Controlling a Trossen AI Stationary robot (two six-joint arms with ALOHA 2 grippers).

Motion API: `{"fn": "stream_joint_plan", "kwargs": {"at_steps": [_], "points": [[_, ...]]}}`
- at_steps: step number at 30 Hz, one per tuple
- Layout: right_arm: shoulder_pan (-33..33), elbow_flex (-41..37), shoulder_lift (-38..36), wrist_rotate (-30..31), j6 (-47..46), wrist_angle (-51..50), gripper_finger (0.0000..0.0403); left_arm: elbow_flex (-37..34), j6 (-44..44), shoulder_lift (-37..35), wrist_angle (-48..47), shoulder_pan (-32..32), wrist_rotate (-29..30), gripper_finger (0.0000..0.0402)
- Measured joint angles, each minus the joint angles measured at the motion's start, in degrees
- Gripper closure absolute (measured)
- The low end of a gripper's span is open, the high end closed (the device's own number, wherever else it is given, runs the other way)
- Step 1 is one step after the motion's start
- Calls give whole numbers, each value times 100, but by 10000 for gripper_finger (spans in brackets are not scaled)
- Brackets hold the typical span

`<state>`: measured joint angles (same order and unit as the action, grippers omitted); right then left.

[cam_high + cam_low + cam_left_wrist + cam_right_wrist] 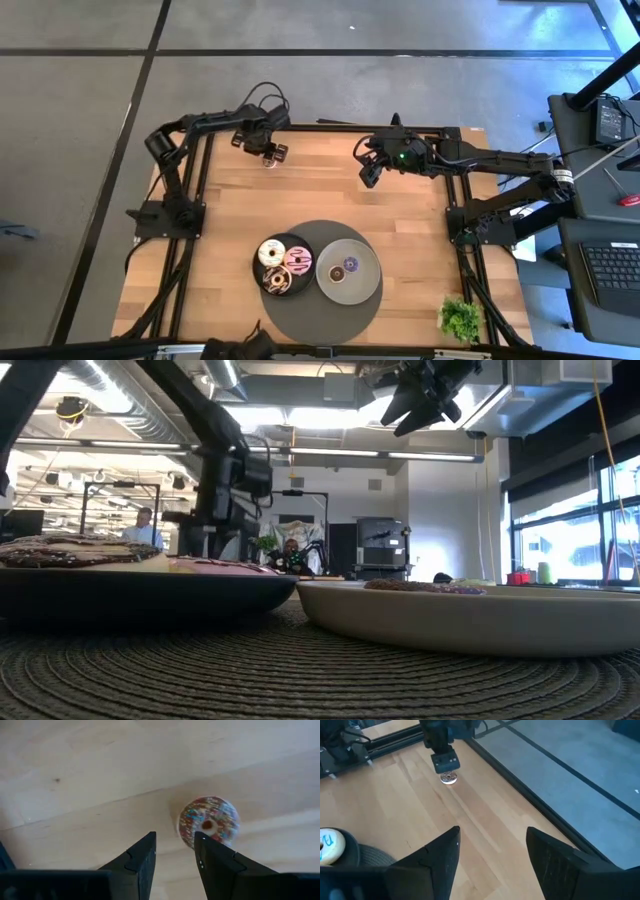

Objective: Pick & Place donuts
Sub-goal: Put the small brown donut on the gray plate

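A small brown donut (209, 822) covered in many-coloured sprinkles lies flat on the bare wooden table (400, 210) near its far edge. The left gripper (174, 851) hangs just over it, fingers parted and holding nothing. The right gripper (492, 847) hovers partly open and empty, well apart.

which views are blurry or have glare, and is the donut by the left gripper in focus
Left wrist view: sprinkled donut soft, wood pale and washed out. Low view: ceiling lights and window glare, near mat blurred. High view: evenly lit, left gripper small over the donut.
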<state>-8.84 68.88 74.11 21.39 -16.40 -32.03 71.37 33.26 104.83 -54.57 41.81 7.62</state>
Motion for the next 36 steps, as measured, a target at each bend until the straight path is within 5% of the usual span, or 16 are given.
{"fn": "stream_joint_plan", "kwargs": {"at_steps": [24, 36], "points": [[0, 0, 0, 4, 37, -2, 175, -575, 150, 182, 754, 71, -475, 275], [0, 0, 0, 4, 37, -4, 175, -586, 54, 184, 910, 67, -593, 362]]}}
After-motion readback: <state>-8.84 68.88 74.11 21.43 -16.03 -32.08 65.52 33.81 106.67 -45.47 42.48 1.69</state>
